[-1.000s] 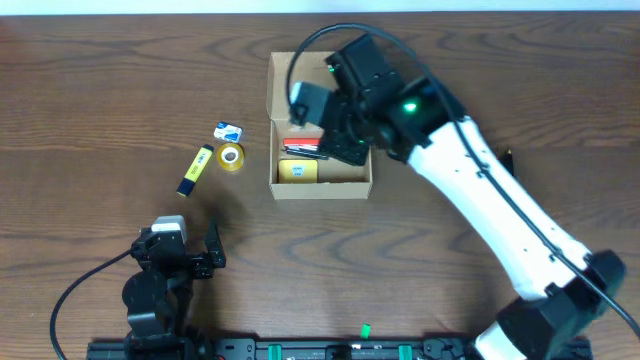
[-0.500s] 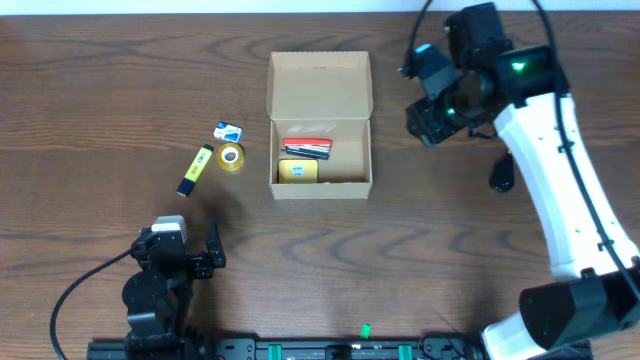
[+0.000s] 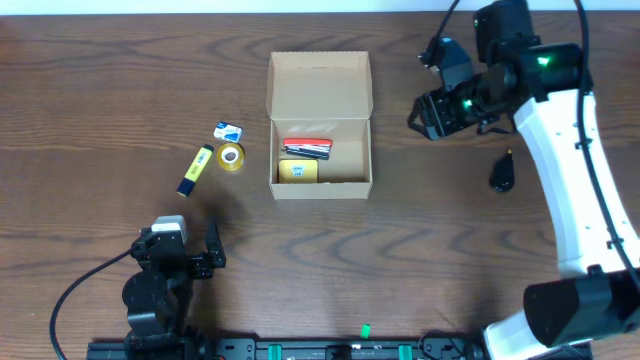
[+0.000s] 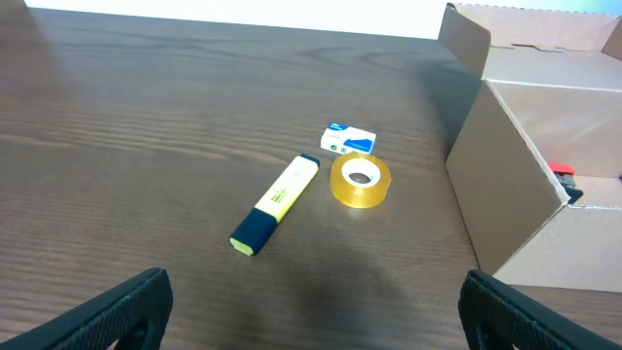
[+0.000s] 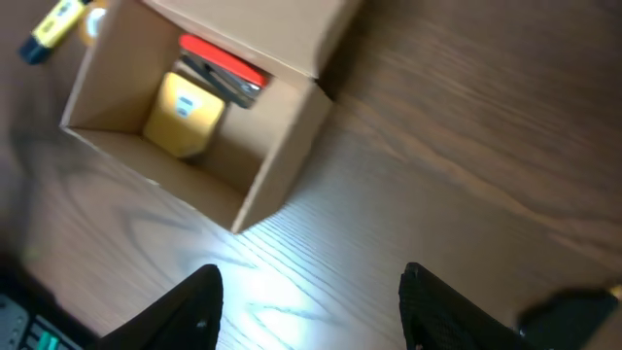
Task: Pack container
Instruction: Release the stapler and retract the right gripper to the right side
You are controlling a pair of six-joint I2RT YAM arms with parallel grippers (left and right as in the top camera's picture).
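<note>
My right gripper (image 5: 311, 297) hangs released and empty near the bench's (image 3: 100, 100) far right corner. My left gripper (image 4: 311, 311) is also released, by the front edge. The container (image 3: 320, 85), plain tan cardboard with its flap lid open, sits mid-bench toward the far edge, holding a red item (image 3: 306, 147) and a yellow box (image 3: 297, 171).

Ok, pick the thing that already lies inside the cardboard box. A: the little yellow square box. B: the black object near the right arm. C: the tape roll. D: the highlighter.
A: the little yellow square box sits on the floor of the open cardboard box, next to a red-and-black item.
</note>
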